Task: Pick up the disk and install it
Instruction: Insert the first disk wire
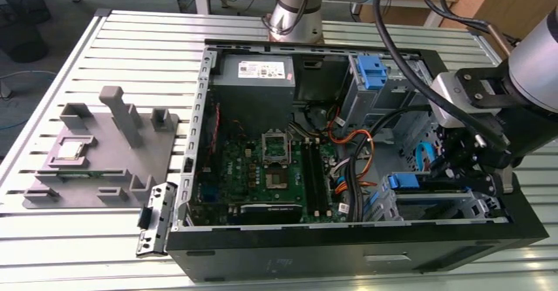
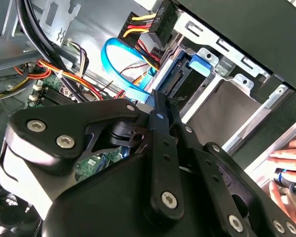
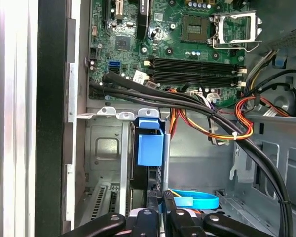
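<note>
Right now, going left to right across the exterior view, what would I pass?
processor chip on the grey fixture → loose black bracket → motherboard → orange cables → disk in its bay

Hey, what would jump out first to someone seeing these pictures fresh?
An open computer case, green board exposed, lies on the slatted table. The gripper reaches into it on the exterior view's right, close to the blue-framed disk. A grey tray sits on that view's left.
</note>
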### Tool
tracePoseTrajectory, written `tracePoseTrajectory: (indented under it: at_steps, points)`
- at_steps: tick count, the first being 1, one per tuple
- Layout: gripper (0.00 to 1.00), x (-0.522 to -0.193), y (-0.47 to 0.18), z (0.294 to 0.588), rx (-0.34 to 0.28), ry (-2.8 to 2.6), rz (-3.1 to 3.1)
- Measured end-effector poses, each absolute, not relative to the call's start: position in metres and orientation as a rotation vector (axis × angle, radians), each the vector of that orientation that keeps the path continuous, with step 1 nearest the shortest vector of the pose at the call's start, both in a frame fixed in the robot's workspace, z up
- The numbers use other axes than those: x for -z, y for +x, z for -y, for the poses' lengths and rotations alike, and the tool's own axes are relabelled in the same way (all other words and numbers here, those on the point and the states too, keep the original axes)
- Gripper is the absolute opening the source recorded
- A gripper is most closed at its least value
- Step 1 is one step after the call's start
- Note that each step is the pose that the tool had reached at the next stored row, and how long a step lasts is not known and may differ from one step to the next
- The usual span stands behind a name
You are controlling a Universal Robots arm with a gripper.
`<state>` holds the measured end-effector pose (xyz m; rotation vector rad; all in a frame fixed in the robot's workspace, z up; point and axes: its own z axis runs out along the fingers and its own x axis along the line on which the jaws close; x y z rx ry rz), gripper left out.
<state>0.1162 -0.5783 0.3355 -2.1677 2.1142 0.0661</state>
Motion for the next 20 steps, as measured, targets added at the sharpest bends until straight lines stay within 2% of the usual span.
tracePoseTrajectory:
  at_steps: [20]
  points:
    - [0.16, -0.3305, 0.1109, 0.581, -0.044, -2.166, -2.097]
